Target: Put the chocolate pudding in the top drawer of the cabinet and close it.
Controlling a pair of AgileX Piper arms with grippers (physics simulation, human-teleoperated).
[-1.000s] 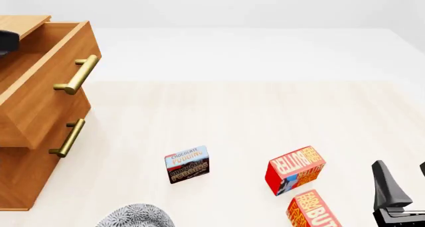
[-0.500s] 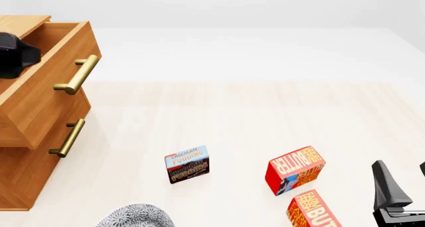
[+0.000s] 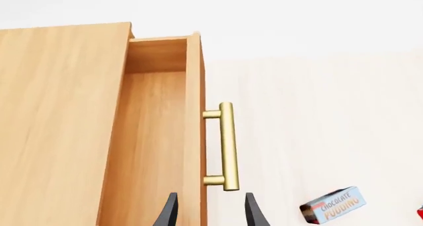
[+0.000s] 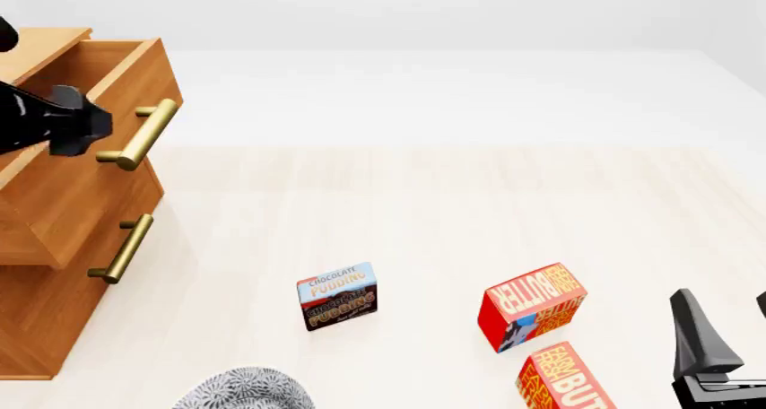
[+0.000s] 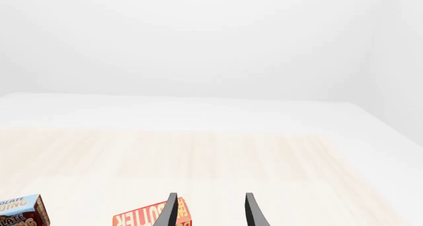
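Observation:
The chocolate pudding (image 4: 337, 296) stands on the table's front middle, blue above and brown below; it also shows as pudding (image 3: 332, 204) and pudding (image 5: 23, 212). The cabinet (image 4: 36, 310) is at the left with its top drawer (image 4: 84, 167) pulled out and its inside (image 3: 155, 137) bare. My left gripper (image 4: 96, 124) hovers open over the drawer's front panel, beside the brass handle (image 4: 140, 136). In the left wrist view the left gripper (image 3: 211, 213) straddles the panel edge, holding nothing. My right gripper (image 4: 726, 308) is open at the front right, holding nothing.
Two red-orange butter boxes (image 4: 533, 306) (image 4: 569, 380) lie between the pudding and the right gripper. A grey patterned round object (image 4: 246, 389) sits at the front edge. The second drawer's handle (image 4: 121, 248) sticks out below the top one.
My left gripper has moved from above the cabinet's top out towards the open drawer's front panel and handle. The right arm, pudding and boxes have not moved.

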